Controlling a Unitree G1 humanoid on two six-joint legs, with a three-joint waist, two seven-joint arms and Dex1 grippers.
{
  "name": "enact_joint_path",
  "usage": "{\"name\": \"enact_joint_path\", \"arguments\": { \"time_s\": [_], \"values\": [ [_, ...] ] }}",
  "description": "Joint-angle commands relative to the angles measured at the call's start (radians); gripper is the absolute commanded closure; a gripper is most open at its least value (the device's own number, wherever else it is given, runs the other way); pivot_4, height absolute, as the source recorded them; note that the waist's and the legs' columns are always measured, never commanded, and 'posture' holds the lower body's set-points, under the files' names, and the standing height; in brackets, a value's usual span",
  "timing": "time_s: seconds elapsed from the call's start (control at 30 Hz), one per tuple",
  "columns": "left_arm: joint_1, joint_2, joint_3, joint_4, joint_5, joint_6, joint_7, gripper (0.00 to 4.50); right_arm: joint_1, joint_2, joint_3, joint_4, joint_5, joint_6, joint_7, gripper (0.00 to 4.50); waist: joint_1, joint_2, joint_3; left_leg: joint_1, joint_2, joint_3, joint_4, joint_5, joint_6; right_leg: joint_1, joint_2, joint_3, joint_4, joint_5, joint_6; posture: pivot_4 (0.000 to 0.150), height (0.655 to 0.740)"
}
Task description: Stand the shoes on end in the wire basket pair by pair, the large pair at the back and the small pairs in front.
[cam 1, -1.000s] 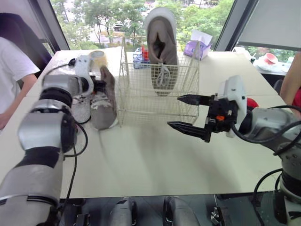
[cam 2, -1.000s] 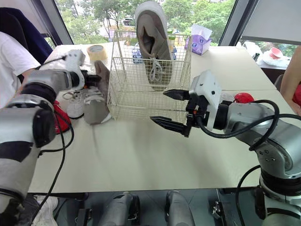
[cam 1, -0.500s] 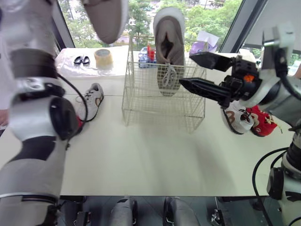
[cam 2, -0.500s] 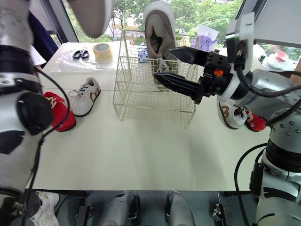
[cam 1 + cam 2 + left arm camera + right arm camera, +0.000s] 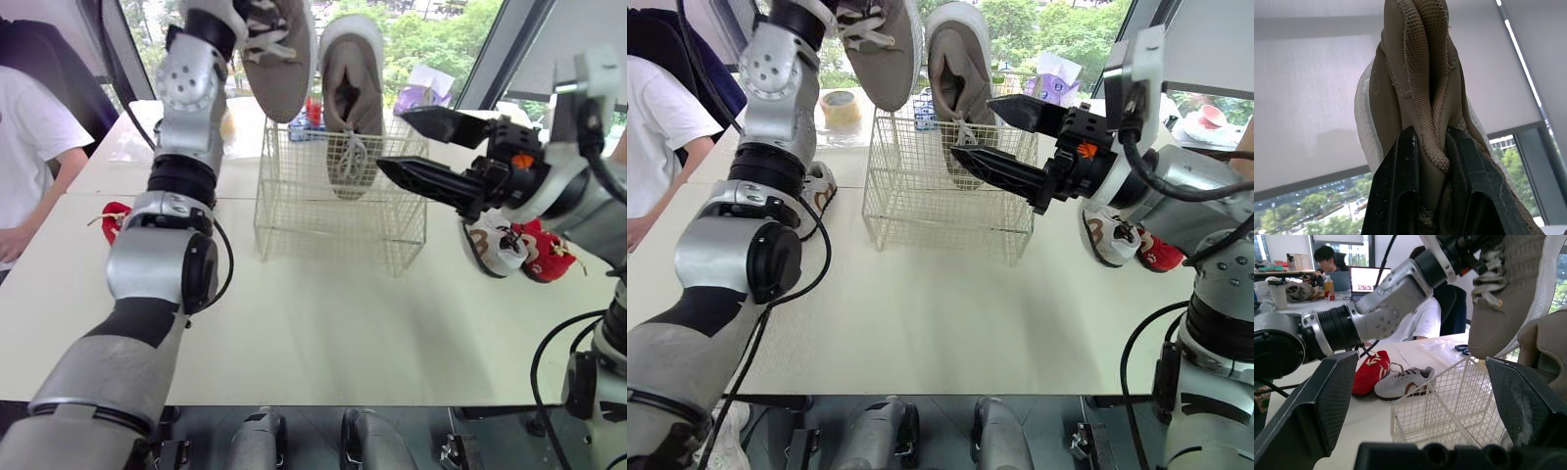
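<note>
Tan mesh shoe (image 5: 279,49), pinched at its collar by the left tool (image 5: 1427,136), hangs above the far left of the wire basket (image 5: 333,217), where its mate (image 5: 351,98) stands upright. It likely needs lowering in alongside next. The right tool (image 5: 394,140) gapes empty.

raised shoe (image 5: 282,59): its upper end runs off the top edge of our head views.
white small shoe (image 5: 820,186): mostly behind our left arm (image 5: 764,147).
red shoe (image 5: 111,217): we see just a sliver past that arm.
right-side shoes (image 5: 495,250): their tops are hidden under our right arm (image 5: 578,196).
person (image 5: 29,137): cut by the left edge.
</note>
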Motion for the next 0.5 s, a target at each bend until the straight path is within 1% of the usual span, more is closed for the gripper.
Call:
{"name": "enact_joint_path", "arguments": {
  "time_s": [0.03, 0.1, 0.3, 0.5],
  "values": [
    [-0.026, -0.007, -0.047, 0.013, 0.079, -0.100, 0.107, 4.27, -0.008, -0.017, -0.030, -0.037, 0.028, -0.029, -0.026, 0.00, 0.001, 0.000, 0.000, 0.000, 0.000, 0.000, 0.000, 0.000, 0.000, 0.000, 0.000, 0.000, 0.000, 0.000, 0.000, 0.150, 0.7400],
    [-0.014, -0.010, -0.087, 0.031, 0.138, -0.143, 0.169, 4.27, -0.007, -0.017, -0.030, -0.043, 0.036, -0.031, -0.038, 0.00, 0.001, 0.000, 0.000, 0.000, 0.000, 0.000, 0.000, 0.000, 0.001, 0.000, 0.000, 0.000, 0.000, 0.000, 0.000, 0.150, 0.7400],
    [-0.025, -0.043, -0.105, 0.072, 0.163, -0.189, 0.241, 4.27, -0.002, -0.017, -0.021, -0.059, 0.054, -0.039, -0.074, 0.00, 0.003, 0.000, -0.001, 0.000, 0.001, -0.001, 0.000, -0.001, 0.002, 0.001, 0.000, 0.000, 0.000, 0.000, 0.000, 0.150, 0.7400],
    [-0.116, -0.008, -0.107, 0.068, 0.198, -0.233, 0.342, 4.27, 0.014, -0.022, -0.023, -0.080, 0.081, -0.044, -0.104, 0.00, 0.001, 0.000, -0.001, 0.000, 0.001, -0.001, 0.000, -0.001, 0.002, 0.000, 0.000, 0.000, 0.000, 0.000, 0.000, 0.150, 0.7400]
  ]
}}
